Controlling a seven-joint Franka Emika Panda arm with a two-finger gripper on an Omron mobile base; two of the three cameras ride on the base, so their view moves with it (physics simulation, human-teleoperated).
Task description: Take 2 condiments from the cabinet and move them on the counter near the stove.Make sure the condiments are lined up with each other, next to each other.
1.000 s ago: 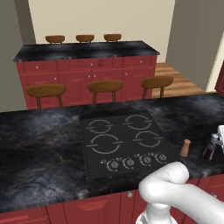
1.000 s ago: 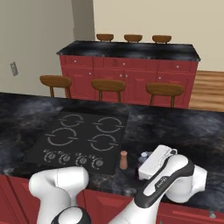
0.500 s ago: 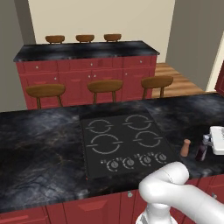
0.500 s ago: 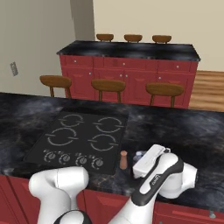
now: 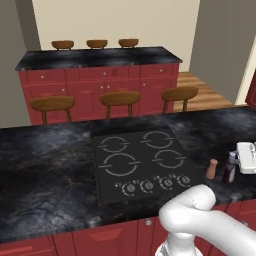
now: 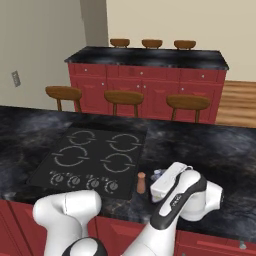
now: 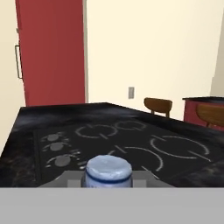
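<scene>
The gripper [image 5: 239, 161] is clamped on the purple bottle [image 5: 229, 170], right beside the little brown shaker [image 5: 212, 169] on the counter [image 5: 50, 165] by the stove [image 5: 140, 162].

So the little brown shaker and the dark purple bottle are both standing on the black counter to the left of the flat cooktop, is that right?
Not quite: they stand to the right of the flat black cooktop, not the left. The left base view shows the small terracotta-brown shaker and the dark purple bottle upright, side by side on the black stone counter, just past the cooktop's right edge, with the gripper at the bottle.
</scene>
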